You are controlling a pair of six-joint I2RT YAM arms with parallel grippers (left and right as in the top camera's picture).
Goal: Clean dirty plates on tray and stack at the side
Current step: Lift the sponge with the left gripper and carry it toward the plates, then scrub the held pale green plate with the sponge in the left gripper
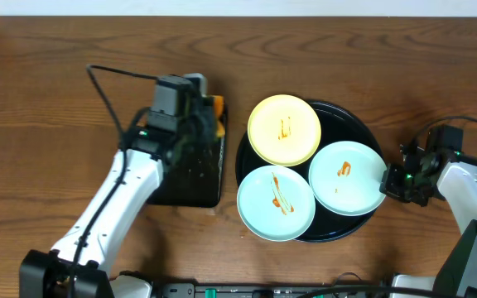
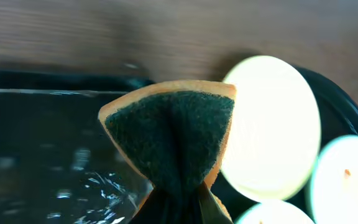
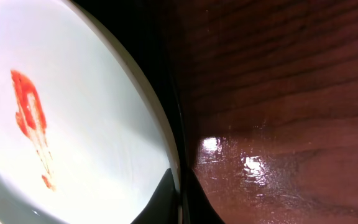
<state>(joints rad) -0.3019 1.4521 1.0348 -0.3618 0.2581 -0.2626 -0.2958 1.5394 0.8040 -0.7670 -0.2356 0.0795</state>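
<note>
Three plates lie on the round black tray (image 1: 363, 124): a pale yellow plate (image 1: 284, 129) at the back, a mint-blue plate (image 1: 276, 201) at the front left, and a mint-blue plate (image 1: 347, 177) at the right, each with orange-red sauce. My left gripper (image 1: 208, 116) is shut on an orange sponge with a dark green scrub face (image 2: 174, 134), held above the rectangular sponge tray (image 1: 190, 184). My right gripper (image 1: 390, 179) is shut on the right rim of the right mint-blue plate (image 3: 79, 124); its fingers (image 3: 180, 198) pinch the edge.
The rectangular black sponge tray holds water (image 2: 36, 155) and sits left of the round tray. Bare wooden table (image 1: 40, 99) lies to the far left, along the back and right of the round tray (image 3: 278, 93).
</note>
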